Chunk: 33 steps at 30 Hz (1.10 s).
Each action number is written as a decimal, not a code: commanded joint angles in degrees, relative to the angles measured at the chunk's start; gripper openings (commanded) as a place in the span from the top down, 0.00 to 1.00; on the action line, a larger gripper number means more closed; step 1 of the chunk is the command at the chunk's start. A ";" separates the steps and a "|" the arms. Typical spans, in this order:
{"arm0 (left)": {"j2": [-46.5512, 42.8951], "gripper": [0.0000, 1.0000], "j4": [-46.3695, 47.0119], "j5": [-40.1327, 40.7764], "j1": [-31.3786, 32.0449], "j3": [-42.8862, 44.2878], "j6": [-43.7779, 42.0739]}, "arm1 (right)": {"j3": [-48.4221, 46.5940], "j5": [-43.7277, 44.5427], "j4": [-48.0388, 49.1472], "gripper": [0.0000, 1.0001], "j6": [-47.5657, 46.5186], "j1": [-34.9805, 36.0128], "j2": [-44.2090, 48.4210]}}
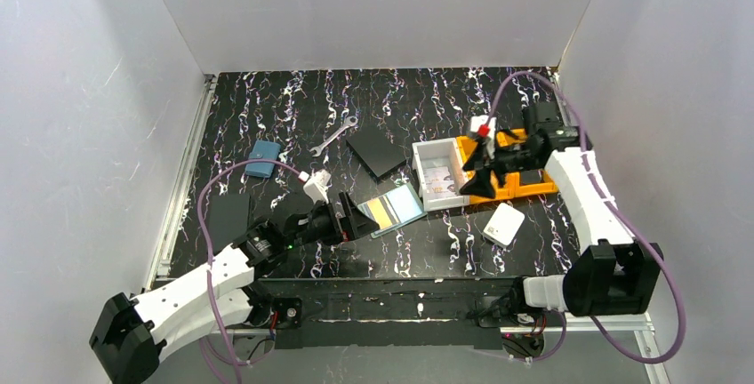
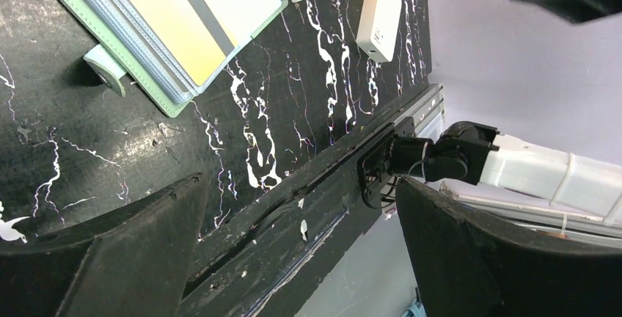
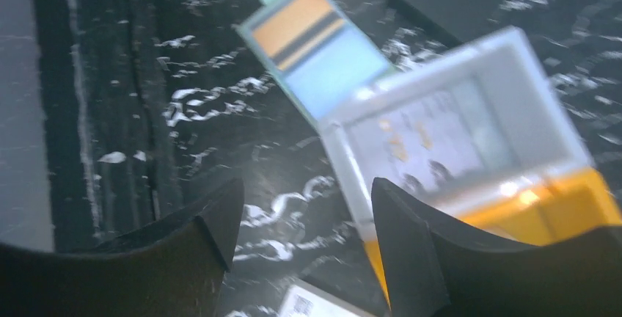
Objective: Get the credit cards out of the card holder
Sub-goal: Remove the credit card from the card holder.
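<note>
The card holder (image 1: 393, 209) lies open on the black mat; it is pale mint green with light-blue inner panels (image 2: 139, 56) (image 3: 315, 45). A tan card with a grey stripe (image 2: 169, 20) (image 3: 297, 27) sits in its top pocket beside a light-blue panel (image 3: 339, 75). My left gripper (image 1: 348, 221) (image 2: 297, 181) is open just left of the holder, with nothing between its fingers. My right gripper (image 1: 471, 172) (image 3: 306, 185) hangs open and empty over the edge of the white box (image 1: 418, 166). A pale patterned card (image 3: 429, 133) lies inside that box.
An orange tray (image 1: 533, 188) sits to the right of the white box. A small white box (image 1: 504, 223) lies near the front. A wrench (image 1: 335, 135), a black square plate (image 1: 377, 151) and a blue pouch (image 1: 262, 158) lie further back. A dark flat item (image 1: 228, 218) is at left.
</note>
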<state>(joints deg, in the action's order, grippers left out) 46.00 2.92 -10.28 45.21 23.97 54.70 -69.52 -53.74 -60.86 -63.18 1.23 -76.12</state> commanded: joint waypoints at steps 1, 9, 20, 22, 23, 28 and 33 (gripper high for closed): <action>1.70 0.01 1.31 1.37 -0.22 0.97 1.32 | 5.95 -0.15 12.95 0.28 15.68 11.14 3.88; 6.73 0.08 3.14 1.10 -0.21 2.35 0.37 | 9.40 10.79 27.05 0.28 31.65 32.92 0.62; -0.69 0.09 5.35 6.86 -0.23 -0.22 -1.74 | 5.90 15.46 32.96 0.30 40.00 36.12 -8.16; -1.07 0.09 5.87 6.37 -0.21 -0.51 -1.11 | 6.09 16.01 34.59 0.30 41.74 36.12 -9.11; -0.97 0.09 6.44 6.04 -0.26 -0.76 -0.57 | 6.07 16.29 35.07 0.30 42.53 36.12 -9.62; -0.35 0.10 11.70 4.44 -0.16 -2.51 2.45 | 6.56 17.44 38.91 0.31 46.70 36.21 -11.71; 0.75 0.10 14.05 4.04 -0.12 -2.80 3.09 | 6.78 20.89 43.22 0.33 50.96 36.29 -12.90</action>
<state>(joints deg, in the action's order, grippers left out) 46.19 13.26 -5.93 45.17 21.69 56.99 -61.32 -35.70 -23.90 -17.34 37.17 -88.40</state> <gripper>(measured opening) 0.903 0.672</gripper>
